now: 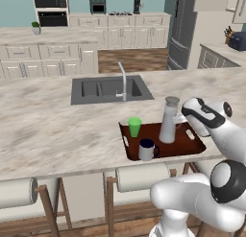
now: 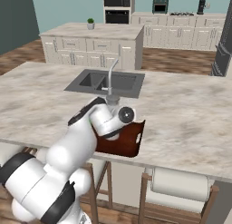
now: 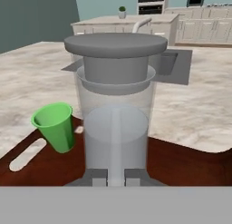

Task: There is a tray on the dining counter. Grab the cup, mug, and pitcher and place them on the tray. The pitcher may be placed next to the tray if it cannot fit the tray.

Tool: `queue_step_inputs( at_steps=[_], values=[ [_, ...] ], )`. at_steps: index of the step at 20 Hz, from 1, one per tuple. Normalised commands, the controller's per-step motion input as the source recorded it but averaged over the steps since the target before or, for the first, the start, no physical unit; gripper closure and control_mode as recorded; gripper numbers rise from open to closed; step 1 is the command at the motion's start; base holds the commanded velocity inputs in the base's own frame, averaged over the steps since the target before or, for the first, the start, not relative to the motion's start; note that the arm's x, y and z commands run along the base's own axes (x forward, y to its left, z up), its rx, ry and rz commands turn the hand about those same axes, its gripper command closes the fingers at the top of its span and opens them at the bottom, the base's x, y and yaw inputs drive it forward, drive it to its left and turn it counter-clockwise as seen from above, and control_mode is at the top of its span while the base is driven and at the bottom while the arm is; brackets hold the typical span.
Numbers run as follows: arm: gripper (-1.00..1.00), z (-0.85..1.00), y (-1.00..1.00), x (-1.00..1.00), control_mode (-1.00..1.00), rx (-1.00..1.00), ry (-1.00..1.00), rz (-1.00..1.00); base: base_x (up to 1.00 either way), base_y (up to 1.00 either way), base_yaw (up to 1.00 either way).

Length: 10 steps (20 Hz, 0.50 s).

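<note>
Your fingers (image 3: 115,177) are clamped on the handle of the pitcher (image 1: 168,121), which stands upright on the tray (image 1: 187,146) on the bench (image 1: 53,130), so it looks set down but not let go. The cup (image 1: 134,127) and the mug (image 1: 147,149) sit at the tray's other end, leaving it room, so judge the job nearly done

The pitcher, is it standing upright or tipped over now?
Upright. The pitcher stands vertical on the tray, lid on top, beside the green cup and the mug.
</note>
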Motion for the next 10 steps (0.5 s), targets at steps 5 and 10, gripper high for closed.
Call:
queue_step_inputs(
  at_steps=[5,10],
  values=[
    [1.0,0.0,0.0,0.29,-1.0,0.0,0.0,0.0,0.0,0.0,0.0],
    [1.0,-0.06,0.0,0.26,-1.0,0.0,-0.03,0.0,0.0,0.0,0.0]
  ],
)
